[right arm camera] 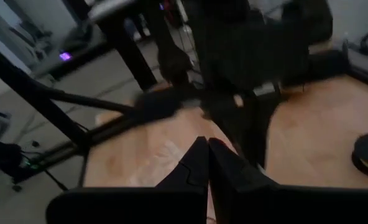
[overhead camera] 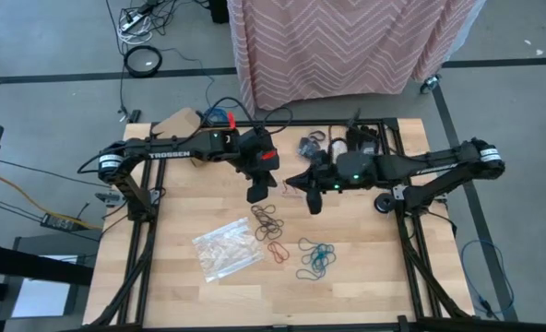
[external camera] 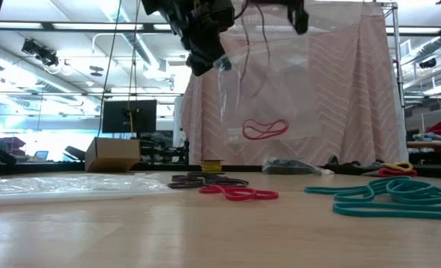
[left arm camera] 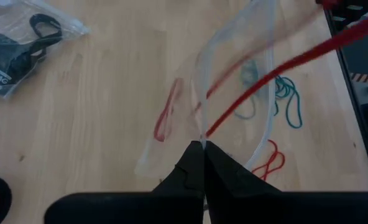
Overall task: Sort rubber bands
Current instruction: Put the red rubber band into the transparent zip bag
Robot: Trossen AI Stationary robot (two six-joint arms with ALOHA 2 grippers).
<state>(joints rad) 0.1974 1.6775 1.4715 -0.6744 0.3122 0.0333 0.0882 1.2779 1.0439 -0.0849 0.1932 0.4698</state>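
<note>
My left gripper (overhead camera: 257, 192) (left arm camera: 202, 144) hangs above the table's middle, shut on a clear plastic bag (external camera: 280, 89). The bag hangs below it with one red rubber band (external camera: 265, 129) lying inside. My right gripper (overhead camera: 314, 201) (right arm camera: 207, 144) is shut just to its right, a little higher. A second red rubber band (left arm camera: 283, 62) runs as a blurred streak from the right gripper's side down to the bag's open mouth (left arm camera: 262, 37). Loose brown (overhead camera: 267, 219), red (overhead camera: 278, 250) and teal (overhead camera: 315, 259) rubber bands lie on the table below. My left gripper pinches the rim of the bag's mouth (left arm camera: 201, 134) between its two fingers, which slant downward. The bag hangs clear of the table, its mouth held open in a loop. My right gripper seems to hold the streaked red band by its far end. That place is outside the left wrist view and blurred in its own.
A second clear bag (overhead camera: 227, 249) lies flat near the left front. A bag with black bands (overhead camera: 310, 145) lies at the far edge. A small black disc (overhead camera: 382, 203) sits by the right arm, and a cardboard box (overhead camera: 185, 124) stands at the far left corner.
</note>
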